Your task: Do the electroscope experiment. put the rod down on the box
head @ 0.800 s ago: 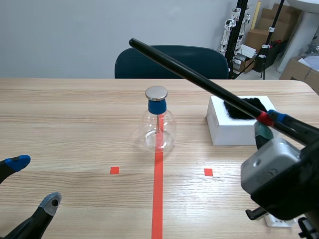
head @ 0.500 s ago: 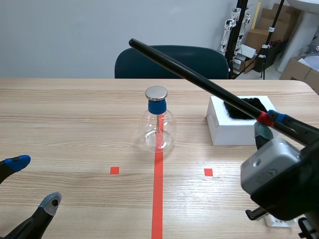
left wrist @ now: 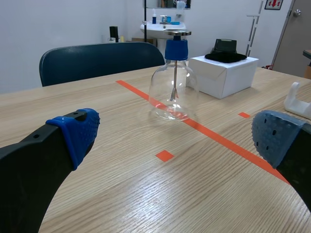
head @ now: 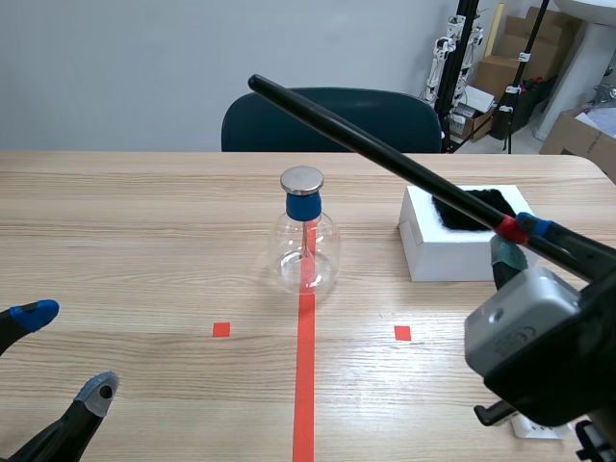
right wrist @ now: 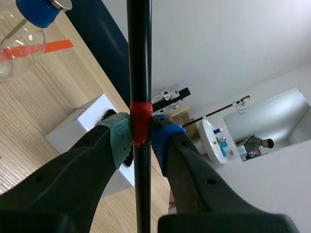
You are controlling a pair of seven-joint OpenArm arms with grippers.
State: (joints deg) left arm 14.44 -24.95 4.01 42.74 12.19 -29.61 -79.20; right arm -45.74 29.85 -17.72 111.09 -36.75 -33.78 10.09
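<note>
Black rod (head: 385, 156): long and thin with a red tape band, held in the air and slanting upward from the right gripper, passing over the white box.
Right gripper (right wrist: 140, 135): fingers clamped on the rod at its red band, one pad on each side.
Left gripper (left wrist: 177, 138): fingers spread wide, holding nothing, low over the near table.
White cardboard box (head: 452, 258): on the table right of the flask, with a black fuzzy cloth (head: 472, 207) on top.
Clear glass flask (head: 308, 252): blue stopper and metal disc, standing on the red line, apart from the rod.
Progress: the rod is not yet on the box. By my reading, lowering and release remain.
</note>
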